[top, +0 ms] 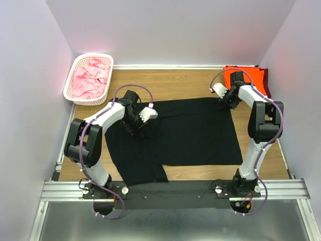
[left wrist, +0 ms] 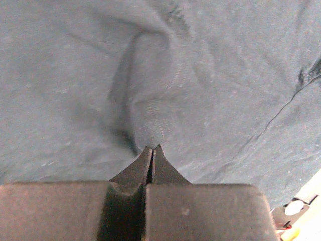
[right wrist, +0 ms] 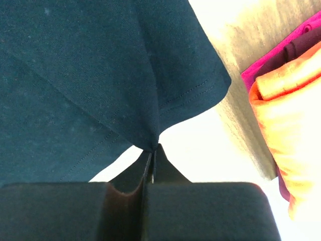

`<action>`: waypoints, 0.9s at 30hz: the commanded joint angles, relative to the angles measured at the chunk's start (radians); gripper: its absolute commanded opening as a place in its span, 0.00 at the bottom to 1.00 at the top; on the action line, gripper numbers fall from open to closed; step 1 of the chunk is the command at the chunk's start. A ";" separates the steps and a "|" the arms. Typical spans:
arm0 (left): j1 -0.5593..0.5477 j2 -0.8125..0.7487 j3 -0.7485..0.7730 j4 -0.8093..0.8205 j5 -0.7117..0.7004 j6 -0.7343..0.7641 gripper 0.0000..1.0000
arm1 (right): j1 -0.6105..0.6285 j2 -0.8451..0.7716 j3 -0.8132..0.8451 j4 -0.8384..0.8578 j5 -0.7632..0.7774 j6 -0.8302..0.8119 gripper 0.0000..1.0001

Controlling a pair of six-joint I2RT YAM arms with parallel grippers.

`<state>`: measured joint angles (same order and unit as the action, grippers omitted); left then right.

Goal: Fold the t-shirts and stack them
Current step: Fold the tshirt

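A black t-shirt (top: pixel 190 133) lies spread on the wooden table. My left gripper (top: pixel 136 131) is shut on a pinched fold of the black t-shirt (left wrist: pixel 150 120) near its left part. My right gripper (top: pixel 226 102) is shut on the shirt's far right corner, by the hem (right wrist: pixel 150 135). A folded stack with a bright orange shirt (top: pixel 251 76) on top lies at the far right corner; the orange shirt (right wrist: pixel 291 115), a dark maroon one (right wrist: pixel 286 52) and a pink one (right wrist: pixel 253 73) show in the right wrist view. Pink shirts (top: pixel 90 78) fill the basket.
A white lattice basket (top: pixel 75 68) stands at the far left corner. White walls close in the table on three sides. A metal rail (top: pixel 170 188) runs along the near edge by the arm bases.
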<state>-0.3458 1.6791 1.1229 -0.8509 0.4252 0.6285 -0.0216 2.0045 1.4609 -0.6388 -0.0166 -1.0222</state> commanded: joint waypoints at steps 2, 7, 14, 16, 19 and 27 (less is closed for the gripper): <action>0.030 -0.042 0.058 -0.056 -0.025 0.031 0.00 | -0.009 0.010 0.021 -0.015 0.010 -0.007 0.01; 0.070 -0.061 0.107 -0.111 -0.039 0.050 0.00 | -0.009 -0.006 0.015 -0.015 0.010 -0.015 0.01; 0.087 -0.084 0.161 -0.177 -0.051 0.068 0.00 | -0.009 -0.035 0.015 -0.015 0.010 -0.018 0.01; 0.088 -0.094 0.190 -0.194 -0.051 0.069 0.00 | -0.009 -0.046 0.012 -0.016 0.010 -0.019 0.01; 0.090 -0.107 0.224 -0.230 -0.062 0.071 0.00 | -0.009 -0.065 0.006 -0.018 0.010 -0.026 0.01; 0.102 -0.151 0.268 -0.266 -0.117 0.068 0.00 | -0.009 -0.104 -0.016 -0.025 0.010 -0.032 0.01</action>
<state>-0.2581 1.5688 1.3693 -1.0698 0.3611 0.6888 -0.0216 1.9434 1.4612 -0.6395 -0.0162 -1.0405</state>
